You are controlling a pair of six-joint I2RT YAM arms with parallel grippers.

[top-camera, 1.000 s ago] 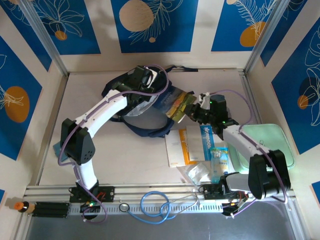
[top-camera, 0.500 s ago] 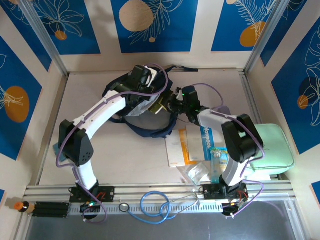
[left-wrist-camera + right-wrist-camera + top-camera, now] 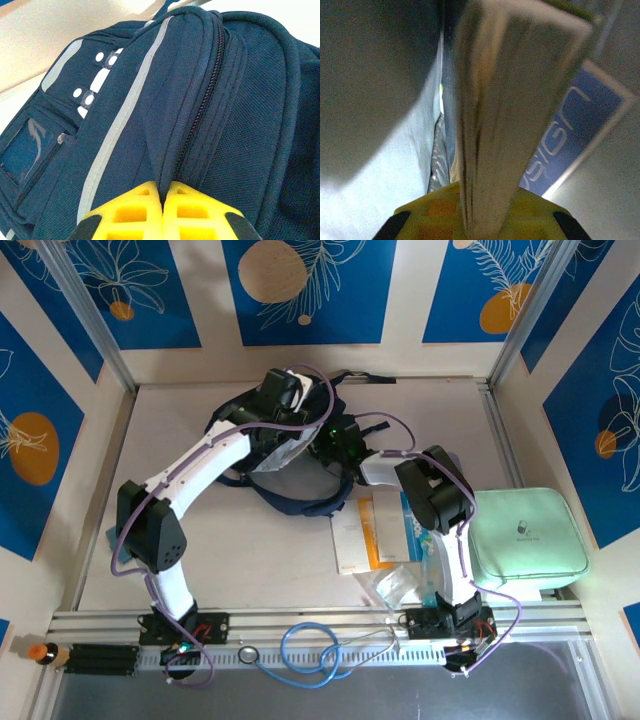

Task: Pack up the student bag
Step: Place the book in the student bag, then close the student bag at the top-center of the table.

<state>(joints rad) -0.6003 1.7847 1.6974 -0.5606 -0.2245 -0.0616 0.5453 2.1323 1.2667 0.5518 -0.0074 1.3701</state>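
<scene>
Left wrist view: left jaws closed tight on a pinched fold of cloth beside the zip (image 3: 200,100) of the student bag (image 3: 260,110), which lies on the counter (image 3: 250,560) at upper centre of the top external frame. Right jaws are clamped on a book (image 3: 495,100), held edge-on at the bag's pale-lined mouth. Judgement: bag is soft, limp and light, and sags shut unless its rim is held, so the seam by the zip is the sound place to grip.
</scene>
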